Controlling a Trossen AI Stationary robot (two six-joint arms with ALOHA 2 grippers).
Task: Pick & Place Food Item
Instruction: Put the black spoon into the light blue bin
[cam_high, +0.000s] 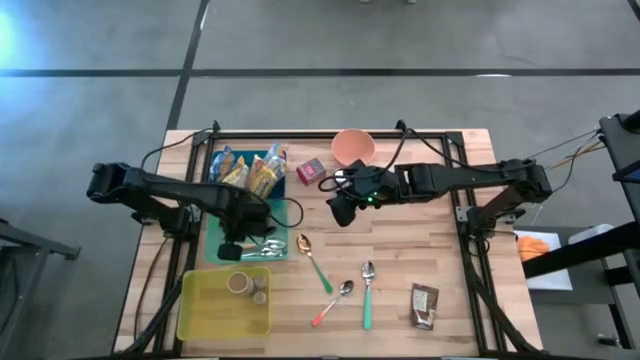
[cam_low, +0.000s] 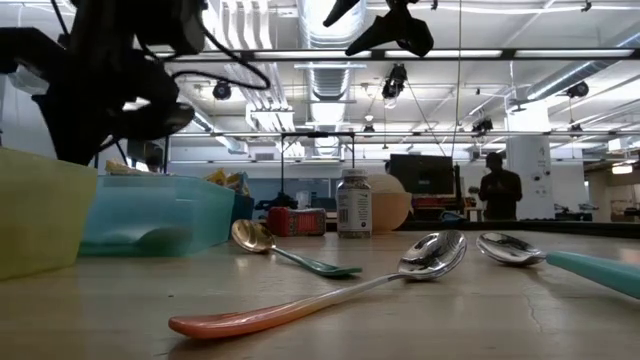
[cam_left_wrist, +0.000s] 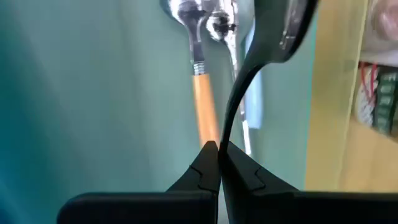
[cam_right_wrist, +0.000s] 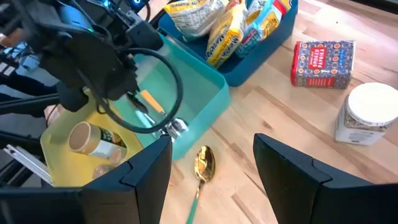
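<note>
My left gripper (cam_high: 232, 250) points down into the teal tray (cam_high: 213, 240) at the table's left and is shut on a thin black spoon (cam_left_wrist: 283, 25). An orange-handled utensil (cam_left_wrist: 204, 102) and metal cutlery lie on the tray floor under it. My right gripper (cam_right_wrist: 214, 180) hangs open above the table's middle (cam_high: 345, 208) with nothing between its fingers. Food items in view: snack packets in a blue bin (cam_high: 250, 170), a red box (cam_right_wrist: 323, 62), a white-lidded jar (cam_right_wrist: 367, 115) and a brown packet (cam_high: 424, 305). My left gripper pinches the black spoon's handle (cam_left_wrist: 225, 134) between its two fingertips, coming from above and pointing down. The handle curves away below the fingers to the spoon's bowl, over the tray floor. Whether the bowl touches the tray, I cannot tell.
A yellow bin (cam_high: 200, 310) with small jars stands in front of the teal tray. A pink bowl (cam_high: 352, 147) is at the far edge. Three spoons (cam_high: 310, 255) (cam_high: 335, 300) (cam_high: 367, 295) lie on the wood near the front. A black cable (cam_right_wrist: 177, 93) loops beside the left gripper.
</note>
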